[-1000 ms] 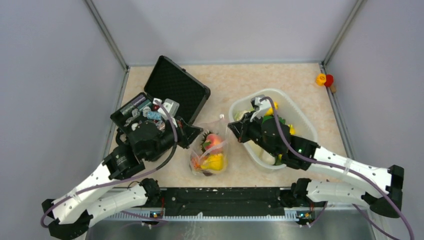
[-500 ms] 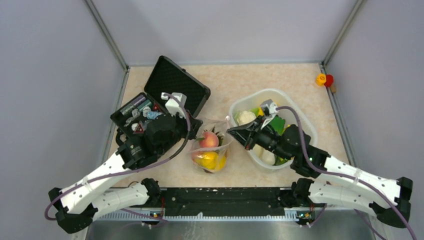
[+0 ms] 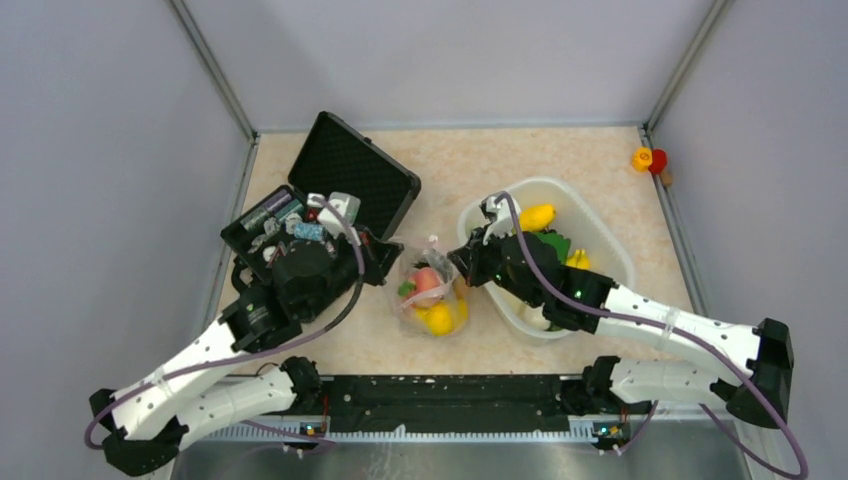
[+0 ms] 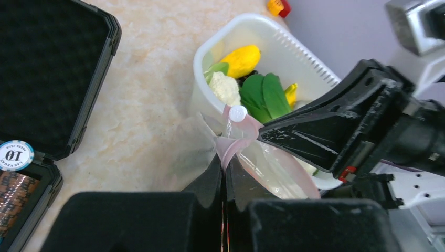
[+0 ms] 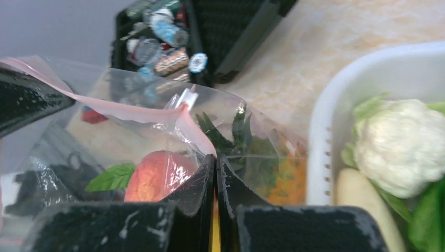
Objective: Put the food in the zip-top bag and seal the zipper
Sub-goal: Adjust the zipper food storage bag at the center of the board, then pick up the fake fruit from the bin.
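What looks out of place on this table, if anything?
A small yellow-and-red toy piece lies alone at the far right edge of the table, apart from the white oval plastic tub and the clear crinkly zip-top bag. It is too small to identify.

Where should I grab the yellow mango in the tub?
Across its narrow middle, straight down from above: the yellow mango lies on top of the pile at the far end of the tub, and the walls likely block a sideways approach.
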Controlling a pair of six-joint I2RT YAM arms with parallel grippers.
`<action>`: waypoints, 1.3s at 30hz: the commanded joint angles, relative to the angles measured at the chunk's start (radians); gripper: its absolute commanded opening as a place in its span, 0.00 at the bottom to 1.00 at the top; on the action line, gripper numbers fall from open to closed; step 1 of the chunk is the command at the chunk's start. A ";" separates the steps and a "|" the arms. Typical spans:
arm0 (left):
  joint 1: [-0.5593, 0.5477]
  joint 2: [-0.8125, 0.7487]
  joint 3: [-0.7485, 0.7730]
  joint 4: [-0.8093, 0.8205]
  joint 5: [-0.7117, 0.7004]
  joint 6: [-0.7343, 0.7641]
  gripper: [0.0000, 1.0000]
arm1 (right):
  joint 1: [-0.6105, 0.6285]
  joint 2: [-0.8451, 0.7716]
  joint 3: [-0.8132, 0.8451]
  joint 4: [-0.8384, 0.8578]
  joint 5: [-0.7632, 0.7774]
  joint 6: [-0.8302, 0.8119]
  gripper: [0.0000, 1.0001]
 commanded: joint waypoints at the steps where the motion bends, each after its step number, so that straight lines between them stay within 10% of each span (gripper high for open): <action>1: -0.001 -0.184 -0.052 0.147 -0.020 -0.002 0.00 | -0.004 -0.076 -0.068 0.315 -0.154 0.001 0.00; 12: -0.001 -0.068 0.023 0.030 0.011 0.017 0.00 | -0.087 0.043 0.020 0.058 -0.070 0.041 0.00; 24: 0.001 0.043 0.008 0.064 -0.055 0.026 0.00 | -0.116 -0.263 -0.110 0.071 -0.105 -0.005 0.60; 35: 0.001 -0.016 -0.030 0.078 -0.063 0.026 0.00 | -0.142 -0.304 -0.110 -0.212 0.299 0.048 0.61; 39: 0.001 -0.040 -0.041 0.079 -0.061 0.025 0.00 | -0.253 -0.265 -0.114 -0.246 0.214 0.055 0.52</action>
